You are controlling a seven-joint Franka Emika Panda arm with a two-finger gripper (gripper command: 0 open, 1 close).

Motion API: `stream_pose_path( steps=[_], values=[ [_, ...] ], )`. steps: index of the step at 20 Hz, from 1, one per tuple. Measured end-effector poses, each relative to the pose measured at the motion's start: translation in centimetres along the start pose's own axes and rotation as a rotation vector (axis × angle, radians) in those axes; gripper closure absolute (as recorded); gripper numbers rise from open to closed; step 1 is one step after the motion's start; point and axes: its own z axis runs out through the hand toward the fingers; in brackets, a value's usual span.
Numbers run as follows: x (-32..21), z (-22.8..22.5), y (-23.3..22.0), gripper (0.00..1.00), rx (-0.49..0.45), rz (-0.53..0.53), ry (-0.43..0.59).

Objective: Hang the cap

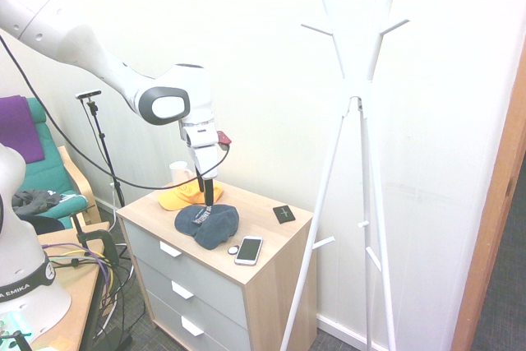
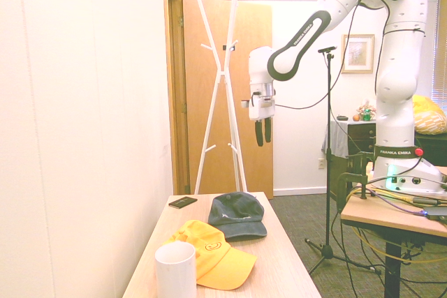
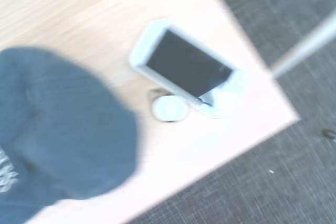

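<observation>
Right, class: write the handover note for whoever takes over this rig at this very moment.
Tool: open and empty, above the dresser.
Navy cap: on the dresser top, beside the orange-yellow cap.
Coat rack: white, standing beyond the dresser, no cap on it.
Done: nothing hung; the tool is near the navy cap.
Left: grasp the navy cap, lift it, hang it on a rack peg, release.
</observation>
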Motion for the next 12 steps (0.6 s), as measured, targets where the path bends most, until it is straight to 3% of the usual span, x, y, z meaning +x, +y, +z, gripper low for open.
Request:
stream_pose_path(
  steps=[12],
  values=[
    [-6.3,14.0,-12.0,0.0,-0.001,-0.272,0.089]
  ],
)
